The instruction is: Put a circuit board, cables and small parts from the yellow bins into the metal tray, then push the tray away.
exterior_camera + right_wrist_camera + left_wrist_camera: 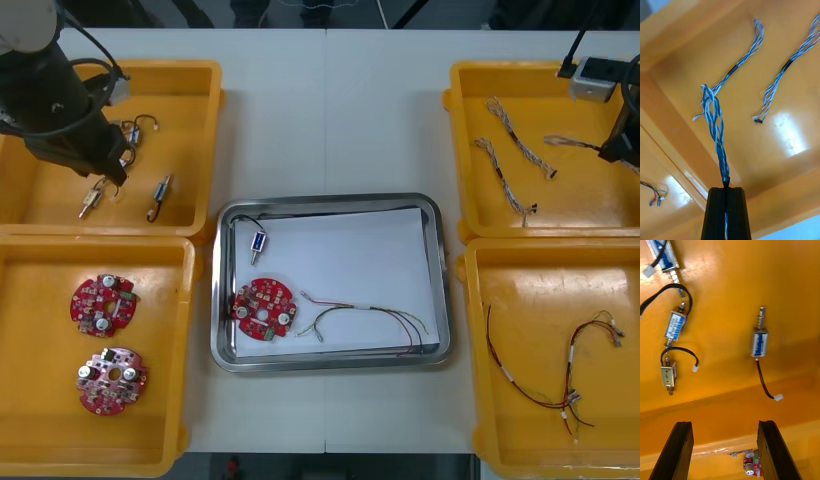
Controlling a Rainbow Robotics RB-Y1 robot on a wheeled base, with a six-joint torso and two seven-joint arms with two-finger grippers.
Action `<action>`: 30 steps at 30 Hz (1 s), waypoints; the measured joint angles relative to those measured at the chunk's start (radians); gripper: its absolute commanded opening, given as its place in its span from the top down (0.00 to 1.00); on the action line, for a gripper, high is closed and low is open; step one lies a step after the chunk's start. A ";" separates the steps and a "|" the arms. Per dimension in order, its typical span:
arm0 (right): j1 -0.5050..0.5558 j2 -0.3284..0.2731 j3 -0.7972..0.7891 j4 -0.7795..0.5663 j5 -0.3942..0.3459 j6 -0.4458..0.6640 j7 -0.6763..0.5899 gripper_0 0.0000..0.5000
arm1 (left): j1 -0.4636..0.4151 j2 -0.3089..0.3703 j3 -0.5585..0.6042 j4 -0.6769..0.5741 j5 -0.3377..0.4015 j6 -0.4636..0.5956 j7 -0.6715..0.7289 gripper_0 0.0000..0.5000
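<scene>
Twisted blue and white cable (717, 127) dangles, pinched between the right gripper's (726, 191) closed fingers, over the yellow bin (580, 205) right of the metal tray (330, 366), far side. Left gripper (725, 424) hovers, fingers spread, above small metal parts (760, 342) in the far bin (190, 140) left of the tray.

Front cam looks steeply down on counter (330, 110); wrist cams sit close over far-left bin (752, 288), far-right bin (763, 168), both shared w/ front.
</scene>
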 measured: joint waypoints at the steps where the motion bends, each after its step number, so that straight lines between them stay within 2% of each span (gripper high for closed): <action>1: 0.000 0.000 0.000 -0.024 0.000 0.000 -0.026 1.00 | 0.000 0.000 0.000 0.012 -0.008 -0.006 -0.002 0.00; 6: 0.000 0.001 0.000 -0.142 -0.018 0.001 -0.072 1.00 | 0.000 0.000 0.000 0.082 -0.026 -0.053 -0.046 0.00; 11: 0.000 0.002 0.007 -0.201 -0.096 0.003 -0.072 1.00 | -0.001 0.000 0.000 0.143 -0.040 -0.092 -0.223 0.00; 15: 0.000 0.002 0.044 -0.249 -0.128 0.003 -0.072 1.00 | -0.002 0.000 0.000 0.181 -0.052 -0.120 -0.335 0.00; 23: -0.004 0.008 0.188 -0.353 -0.152 0.003 -0.073 1.00 | -0.003 0.000 -0.001 0.218 -0.083 -0.179 -0.338 0.00; 30: -0.054 0.089 0.292 -0.354 -0.145 0.003 -0.081 1.00 | -0.006 -0.009 -0.014 0.270 -0.091 -0.247 -0.338 0.00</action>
